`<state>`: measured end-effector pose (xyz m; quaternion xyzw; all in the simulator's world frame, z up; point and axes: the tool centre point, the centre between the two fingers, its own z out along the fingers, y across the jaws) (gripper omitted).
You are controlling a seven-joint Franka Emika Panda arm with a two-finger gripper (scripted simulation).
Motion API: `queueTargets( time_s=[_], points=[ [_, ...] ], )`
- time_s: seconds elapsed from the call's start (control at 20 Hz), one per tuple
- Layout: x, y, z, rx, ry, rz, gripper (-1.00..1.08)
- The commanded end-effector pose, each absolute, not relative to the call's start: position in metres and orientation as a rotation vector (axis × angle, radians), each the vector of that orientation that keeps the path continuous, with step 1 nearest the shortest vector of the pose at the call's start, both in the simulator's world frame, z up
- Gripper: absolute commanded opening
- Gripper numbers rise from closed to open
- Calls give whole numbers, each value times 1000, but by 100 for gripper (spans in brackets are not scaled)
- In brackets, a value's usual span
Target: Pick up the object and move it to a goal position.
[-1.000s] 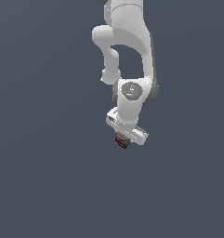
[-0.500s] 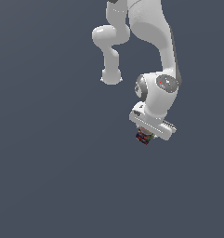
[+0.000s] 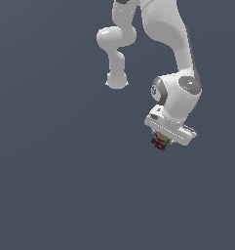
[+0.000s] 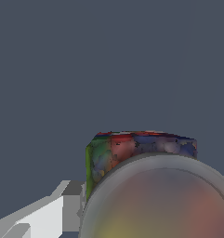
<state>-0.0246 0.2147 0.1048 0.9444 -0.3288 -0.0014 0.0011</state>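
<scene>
The object (image 3: 160,143) is a tiny squat item with red, green, blue and yellow sides. It sits in my gripper (image 3: 161,144), held up off the flat grey surface at the exterior view's right. The white hand covers its top there. In the wrist view the object (image 4: 141,186) fills the near part of the picture, with its round grey-tan top and coloured sides. One white finger (image 4: 43,216) presses against its side; the other finger is hidden. No goal marker shows.
The arm's white links (image 3: 160,29) rise from the gripper to the upper edge of the exterior view. A plain dark grey surface (image 3: 55,185) lies all around.
The arm has swung toward the exterior view's right and slightly up, carrying the object along in the shut gripper.
</scene>
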Motion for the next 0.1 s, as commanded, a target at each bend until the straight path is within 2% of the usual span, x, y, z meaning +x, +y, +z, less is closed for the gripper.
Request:
queueTargets(
  time_s=[0.0, 0.05],
  points=[
    [-22, 214, 107, 2966, -1036, 0, -100],
    [-22, 214, 107, 2966, -1036, 0, -100]
  ],
)
